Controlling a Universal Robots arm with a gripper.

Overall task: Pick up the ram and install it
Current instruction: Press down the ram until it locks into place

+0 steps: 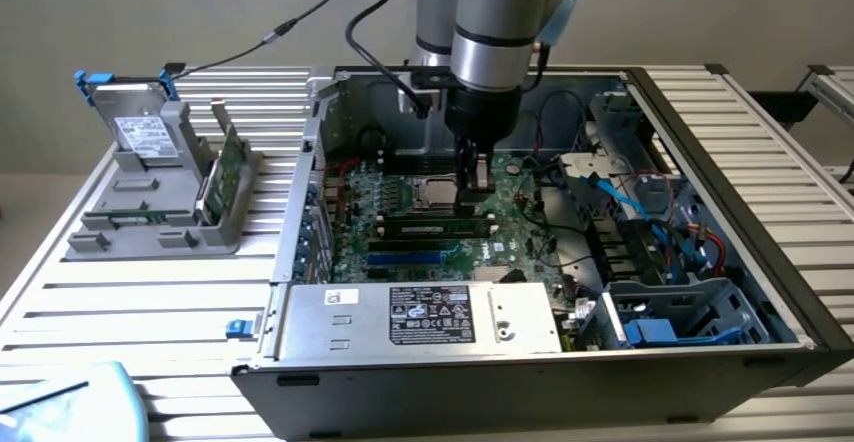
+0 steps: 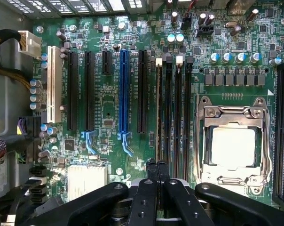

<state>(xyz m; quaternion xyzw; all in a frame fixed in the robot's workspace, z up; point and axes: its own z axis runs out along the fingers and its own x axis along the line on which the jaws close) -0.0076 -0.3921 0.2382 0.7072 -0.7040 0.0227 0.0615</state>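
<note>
Your claw [image 2: 157, 165] is clenched, fingertips pressing the ram [image 2: 159, 113] standing edge-up in its motherboard [image 2: 109, 101] slot beside the CPU socket [image 2: 233, 146]; push straight down, evenly, until both latches seat

Open PC case [image 1: 747, 152] on slatted table [image 1: 134, 302]; power supply [image 1: 420, 319] at front; grey drive caddy [image 1: 154, 187] on exterior view's left; CPU socket [image 2: 232, 146].

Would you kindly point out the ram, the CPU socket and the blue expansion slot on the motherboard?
ram [image 2: 159, 113]: wrist view, top edge of the stick seated in its slot.
CPU socket [image 2: 233, 146]: wrist view, the silver centre plate.
blue expansion slot [image 2: 124, 89]: wrist view, middle of its length.
</note>
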